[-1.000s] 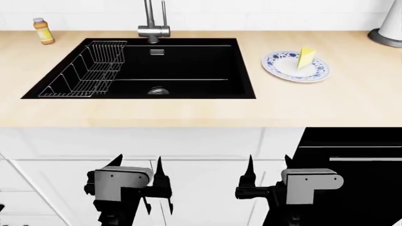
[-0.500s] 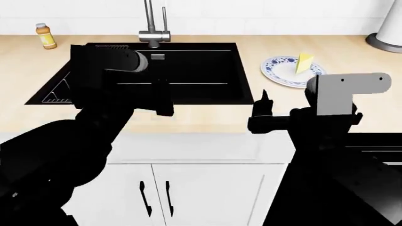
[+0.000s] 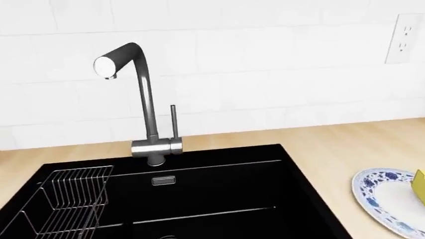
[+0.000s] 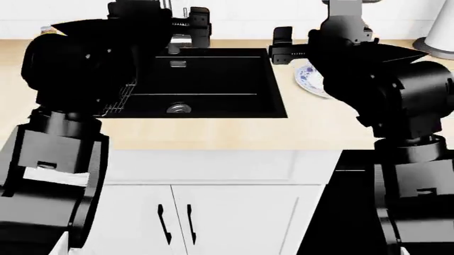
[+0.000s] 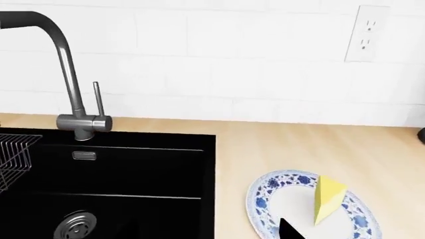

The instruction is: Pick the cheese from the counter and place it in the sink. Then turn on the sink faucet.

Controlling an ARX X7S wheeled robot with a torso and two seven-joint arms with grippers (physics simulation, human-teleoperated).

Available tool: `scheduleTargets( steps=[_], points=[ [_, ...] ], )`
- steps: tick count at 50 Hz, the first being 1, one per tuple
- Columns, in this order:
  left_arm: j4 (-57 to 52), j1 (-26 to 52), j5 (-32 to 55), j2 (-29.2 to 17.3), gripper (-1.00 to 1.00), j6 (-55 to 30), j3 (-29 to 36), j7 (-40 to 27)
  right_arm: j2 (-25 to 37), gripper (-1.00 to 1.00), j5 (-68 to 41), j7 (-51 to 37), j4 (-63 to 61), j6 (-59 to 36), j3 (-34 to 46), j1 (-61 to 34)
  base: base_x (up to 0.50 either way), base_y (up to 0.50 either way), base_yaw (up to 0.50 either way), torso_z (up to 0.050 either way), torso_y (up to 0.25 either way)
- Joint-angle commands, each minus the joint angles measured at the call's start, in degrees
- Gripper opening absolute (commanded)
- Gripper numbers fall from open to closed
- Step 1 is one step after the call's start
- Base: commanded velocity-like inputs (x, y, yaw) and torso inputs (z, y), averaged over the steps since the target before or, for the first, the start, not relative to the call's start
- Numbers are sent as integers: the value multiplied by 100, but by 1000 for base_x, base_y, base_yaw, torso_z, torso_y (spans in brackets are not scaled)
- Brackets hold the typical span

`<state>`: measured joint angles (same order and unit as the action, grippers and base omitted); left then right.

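The cheese [image 5: 327, 196], a small yellow wedge, stands on a blue-patterned white plate [image 5: 279, 199] on the beige counter [image 4: 212, 133], right of the black sink [image 4: 206, 79]. In the head view my right arm hides the cheese. In the left wrist view only a sliver of cheese [image 3: 420, 184] shows at the frame edge. The steel faucet [image 3: 143, 99] stands behind the sink, with its side lever [image 5: 97, 99] upright. My left gripper [image 4: 202, 24] hovers over the sink's back edge and looks open and empty. My right gripper [image 4: 280, 43] hovers between sink and plate, open and empty.
A wire rack [image 3: 66, 204] sits in the sink's left side, and a round drain [image 4: 178, 108] at its middle. A grey and white object [image 4: 436, 45] stands at the far right of the counter. A wall outlet [image 5: 367, 32] is above the plate. White cabinet doors [image 4: 212, 212] are below.
Both arms have risen from below the counter edge and reached forward over the sink and counter. The grippers now sit near the back of the sink. The cheese has not moved.
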<state>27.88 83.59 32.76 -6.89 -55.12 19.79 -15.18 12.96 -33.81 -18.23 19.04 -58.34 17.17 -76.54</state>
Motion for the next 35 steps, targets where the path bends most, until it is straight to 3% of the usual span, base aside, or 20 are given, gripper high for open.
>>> scheduleTargets(
  steps=[1, 4, 9, 13, 21, 35],
  points=[
    [3510, 1342, 13, 686, 100, 2009, 1281, 512, -691, 100, 867, 1029, 4171, 2148, 719, -1518, 0, 0, 0, 0, 0],
    [4000, 1511, 1176, 687, 100, 2486, 2592, 455, -981, 100, 1130, 1136, 5578, 2956, 796, -1916, 0, 0, 0, 0, 0],
    [4372, 1659, 2662, 688, 100, 2833, 4152, 210, -991, 100, 1412, 1021, 5591, 2864, 477, -1947, 0, 0, 0, 0, 0],
    [4448, 1699, 3508, 688, 100, 3026, 4904, 189, -1085, 100, 1839, 1063, 5591, 2793, 344, -1855, 0, 0, 0, 0, 0],
    [4493, 1835, 4470, 688, 100, 3222, 5714, -30, -1189, 100, 2329, 1238, 5592, 2791, -44, -1734, 17, 0, 0, 0, 0],
    [4525, 1934, 5294, 687, 100, 3452, 6490, -22, -1252, 100, 2862, 1337, 5592, 2760, -458, -1652, 500, 0, 0, 0, 0]
  ],
)
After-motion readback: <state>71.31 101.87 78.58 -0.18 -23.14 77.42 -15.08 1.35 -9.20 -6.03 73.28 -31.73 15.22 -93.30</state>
